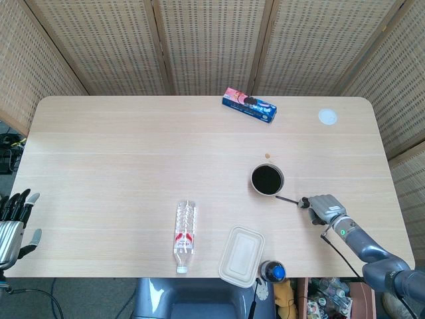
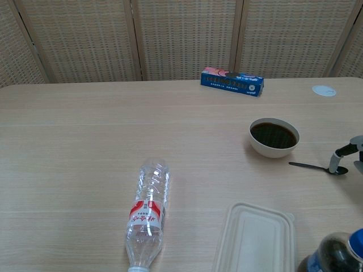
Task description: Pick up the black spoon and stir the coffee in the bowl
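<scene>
The black spoon (image 1: pixel 289 199) (image 2: pixel 315 166) lies flat on the table just right of the white bowl (image 1: pixel 267 180) (image 2: pixel 274 137) of dark coffee, its handle pointing at the bowl. My right hand (image 1: pixel 325 207) (image 2: pixel 347 157) is low over the table at the spoon's scoop end, one fingertip touching it, and nothing is gripped. In the chest view only that fingertip shows, at the right edge. My left hand (image 1: pixel 13 219) hangs off the table's front left corner with fingers spread, holding nothing.
A clear plastic bottle (image 1: pixel 186 228) lies on its side near the front. A lidded takeaway box (image 1: pixel 242 255) and a dark bottle with a blue cap (image 1: pixel 273 272) stand at the front edge. A blue snack box (image 1: pixel 249 106) and a white disc (image 1: pixel 327 117) lie at the back.
</scene>
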Controlling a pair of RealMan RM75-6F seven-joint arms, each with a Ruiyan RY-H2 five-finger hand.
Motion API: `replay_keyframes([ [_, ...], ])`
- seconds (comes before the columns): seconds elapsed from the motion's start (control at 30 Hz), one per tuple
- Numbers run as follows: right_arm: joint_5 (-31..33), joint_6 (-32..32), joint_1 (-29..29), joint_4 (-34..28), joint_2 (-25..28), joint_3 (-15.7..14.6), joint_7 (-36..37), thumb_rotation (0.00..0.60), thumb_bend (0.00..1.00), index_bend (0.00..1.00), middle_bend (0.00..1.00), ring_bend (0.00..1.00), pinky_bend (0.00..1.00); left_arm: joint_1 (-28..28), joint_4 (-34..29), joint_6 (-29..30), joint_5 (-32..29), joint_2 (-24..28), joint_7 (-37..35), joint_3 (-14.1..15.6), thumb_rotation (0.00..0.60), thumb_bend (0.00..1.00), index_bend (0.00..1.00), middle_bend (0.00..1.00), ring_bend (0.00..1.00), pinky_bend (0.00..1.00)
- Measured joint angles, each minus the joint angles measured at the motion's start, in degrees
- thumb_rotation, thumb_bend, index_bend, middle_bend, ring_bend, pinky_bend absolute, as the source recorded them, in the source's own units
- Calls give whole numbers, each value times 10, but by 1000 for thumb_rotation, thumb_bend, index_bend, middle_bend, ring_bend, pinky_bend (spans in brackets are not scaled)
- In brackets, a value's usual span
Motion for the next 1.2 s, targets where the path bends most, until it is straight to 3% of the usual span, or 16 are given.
replay_keyframes([
  [0.83,54,0,-23,38,18,-7,-36,600,1000,311,988,1000,1000,-2,2,-1,1,-3,1,-1,600,447,0,0,0,0],
  [1.2,48,15,-23,7,25,2,-46,600,1000,311,987,1000,1000,0,1,1,1,-2,0,0,600,447,0,0,0,0],
])
